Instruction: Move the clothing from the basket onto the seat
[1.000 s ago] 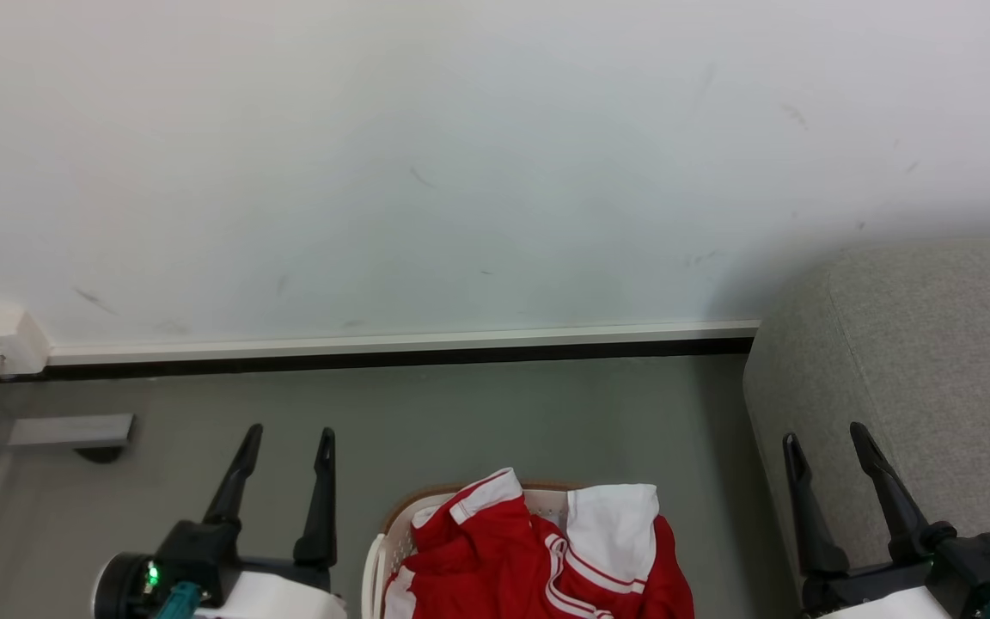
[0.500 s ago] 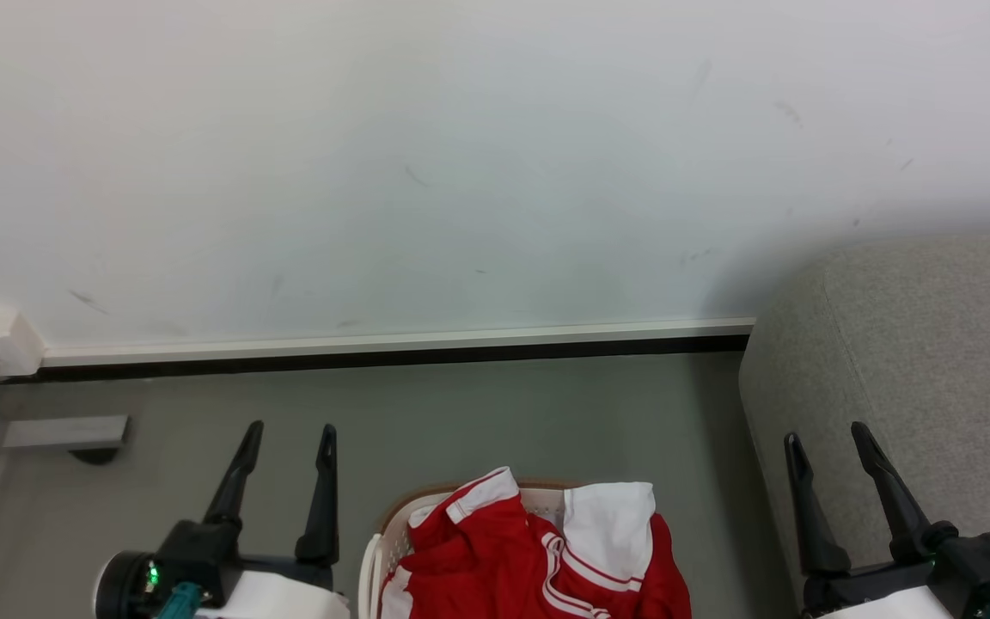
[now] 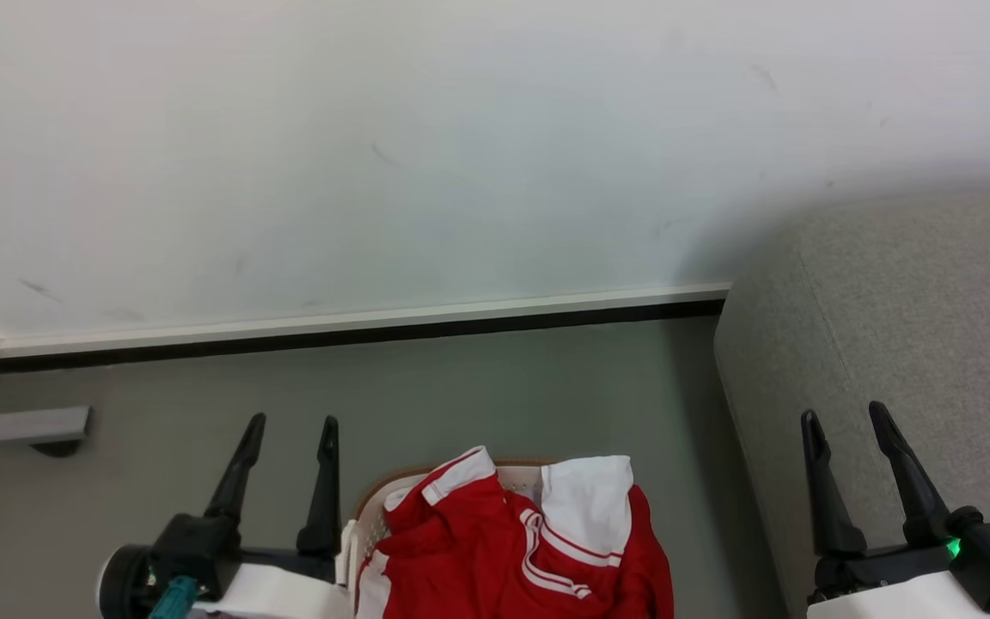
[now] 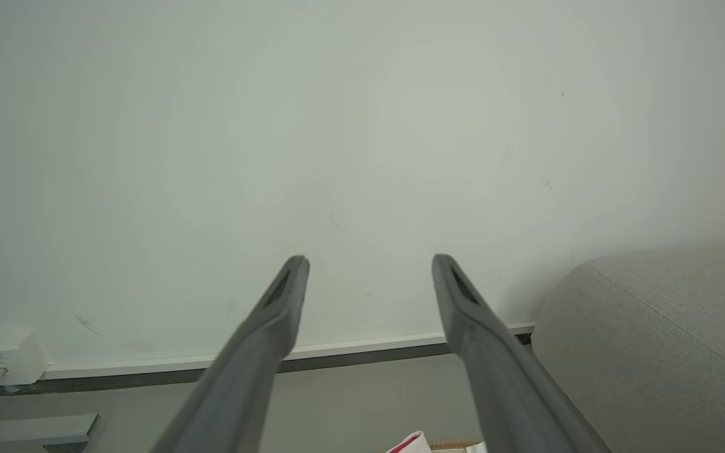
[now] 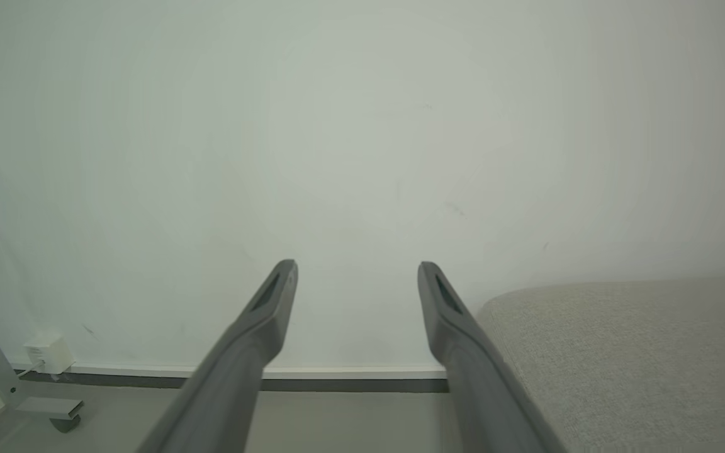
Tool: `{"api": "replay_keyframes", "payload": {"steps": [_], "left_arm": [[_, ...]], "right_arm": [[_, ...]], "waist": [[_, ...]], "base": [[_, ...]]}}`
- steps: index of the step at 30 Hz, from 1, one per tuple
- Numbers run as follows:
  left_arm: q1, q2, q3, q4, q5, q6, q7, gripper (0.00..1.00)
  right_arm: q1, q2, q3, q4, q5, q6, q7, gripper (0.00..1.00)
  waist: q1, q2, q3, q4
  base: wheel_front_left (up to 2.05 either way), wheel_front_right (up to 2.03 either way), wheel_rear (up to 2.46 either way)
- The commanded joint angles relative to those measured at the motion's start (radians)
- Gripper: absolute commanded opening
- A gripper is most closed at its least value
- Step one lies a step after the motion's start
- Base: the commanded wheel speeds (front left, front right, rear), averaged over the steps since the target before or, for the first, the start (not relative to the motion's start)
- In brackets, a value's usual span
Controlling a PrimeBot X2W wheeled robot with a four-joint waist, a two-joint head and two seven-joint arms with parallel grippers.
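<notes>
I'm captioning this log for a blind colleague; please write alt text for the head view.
Red-and-white clothing heaped in a white basket on the floor, bottom centre, between the open left gripper and open right gripper. A grey sofa stands at right, by a white wall.

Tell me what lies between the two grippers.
In the head view, the basket, heaped with the red clothing, sits between the left gripper and the right gripper; a strip of grey floor separates it from the sofa.

Clothing (image 3: 469, 550) in basket (image 3: 372, 509) on floor (image 3: 461, 387); seat (image 3: 907, 327) right of basket, near; wall (image 3: 461, 155) behind both.
</notes>
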Motion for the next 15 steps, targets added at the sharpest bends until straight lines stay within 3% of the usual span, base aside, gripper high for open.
{"api": "replay_keyframes", "payload": {"steps": [1,9,15], "left_arm": [[-0.011,0.003,0.002,0.001,-0.007,-0.002,-0.001,1.0],[-0.065,0.003,0.004,0.048,-0.029,-0.028,-0.001,1.0],[-0.138,0.003,0.003,0.161,-0.035,-0.064,-0.001,1.0]], "right_arm": [[-0.014,-0.006,-0.002,-0.004,0.006,-0.002,0.0,1.0],[-0.049,-0.016,-0.003,-0.035,0.028,-0.002,0.0,1.0],[-0.077,-0.021,-0.014,-0.063,0.062,-0.002,0.0,1.0]], "waist": [[-0.0001,0.0,0.016,-0.014],[-0.0001,0.0,0.098,-0.075],[-0.0001,0.0,0.175,-0.128]], "base": [[0.0,0.0,0.0],[0.0,0.0,0.0],[0.0,0.0,0.0]]}}
